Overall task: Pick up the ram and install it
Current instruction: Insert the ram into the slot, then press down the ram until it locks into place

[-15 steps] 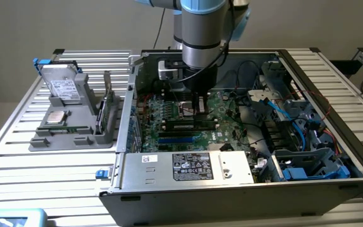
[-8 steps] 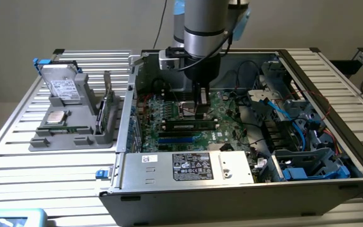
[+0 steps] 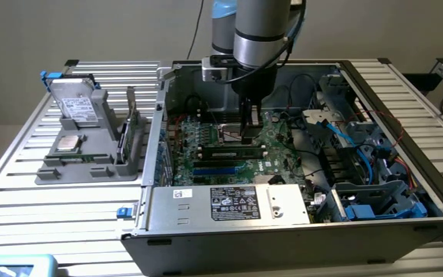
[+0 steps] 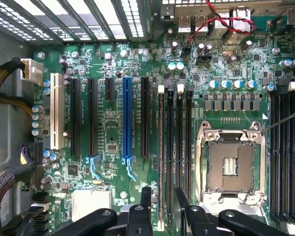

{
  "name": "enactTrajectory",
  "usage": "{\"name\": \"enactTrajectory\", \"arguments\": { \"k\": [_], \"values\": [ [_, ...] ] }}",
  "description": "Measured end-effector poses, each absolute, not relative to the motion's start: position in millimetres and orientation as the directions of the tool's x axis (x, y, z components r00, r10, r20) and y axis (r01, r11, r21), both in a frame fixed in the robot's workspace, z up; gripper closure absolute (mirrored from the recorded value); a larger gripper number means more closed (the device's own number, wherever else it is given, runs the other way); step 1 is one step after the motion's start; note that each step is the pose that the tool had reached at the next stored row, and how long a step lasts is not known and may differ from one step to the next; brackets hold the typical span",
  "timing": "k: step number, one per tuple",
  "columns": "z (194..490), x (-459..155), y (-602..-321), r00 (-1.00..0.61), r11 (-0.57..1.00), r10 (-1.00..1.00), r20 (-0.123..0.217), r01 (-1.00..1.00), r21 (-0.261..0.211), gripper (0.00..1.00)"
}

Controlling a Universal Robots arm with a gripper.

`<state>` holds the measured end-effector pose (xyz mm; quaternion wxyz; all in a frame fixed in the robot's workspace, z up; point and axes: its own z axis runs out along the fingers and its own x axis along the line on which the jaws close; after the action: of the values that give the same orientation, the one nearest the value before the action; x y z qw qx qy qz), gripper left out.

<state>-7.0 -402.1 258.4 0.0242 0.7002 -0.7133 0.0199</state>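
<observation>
Gripper (image 4: 162, 192) nearest the lens; I log its jaws wide apart, holding nothing. The ram (image 4: 161, 147) stands seated on the motherboard (image 4: 113, 125) between them.

You see a green motherboard (image 4: 110, 125) with one blue slot (image 4: 127, 123), black slots (image 4: 76, 118) beside it, and a cream slot (image 4: 54, 118).

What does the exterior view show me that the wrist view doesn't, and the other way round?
Exterior view: the silver-grey robot arm, the grey tray of computer parts, and the silver power supply box. Wrist view: close up, the empty silver processor socket and the long white slot. Both: the green motherboard and the black gripper, fingers open, above the black memory slots.
</observation>
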Motion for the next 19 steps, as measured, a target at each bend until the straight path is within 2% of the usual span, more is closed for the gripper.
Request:
{"name": "enactTrajectory", "arguments": {
  "k": [10, 12, 13, 14, 15, 19],
  "values": [
    [258.4, -7.0, -402.4, -0.018, 0.019, -0.998, 0.062, -1.000, 0.006, 0.68],
    [258.3, -7.0, -402.4, -0.018, 0.019, -0.998, 0.062, -1.000, 0.006, 0.70],
    [258.3, -7.0, -402.4, -0.018, 0.019, -0.998, 0.062, -1.000, 0.006, 0.77],
    [258.3, -7.0, -402.5, -0.018, 0.019, -0.998, 0.062, -1.000, 0.006, 0.77],
    [258.4, -7.0, -402.5, -0.018, 0.019, -0.998, 0.062, -1.000, 0.006, 0.89],
    [257.6, -3.5, -402.4, -0.019, 0.019, -0.998, 0.062, -1.000, 0.006, 0.89]
  ]
}}
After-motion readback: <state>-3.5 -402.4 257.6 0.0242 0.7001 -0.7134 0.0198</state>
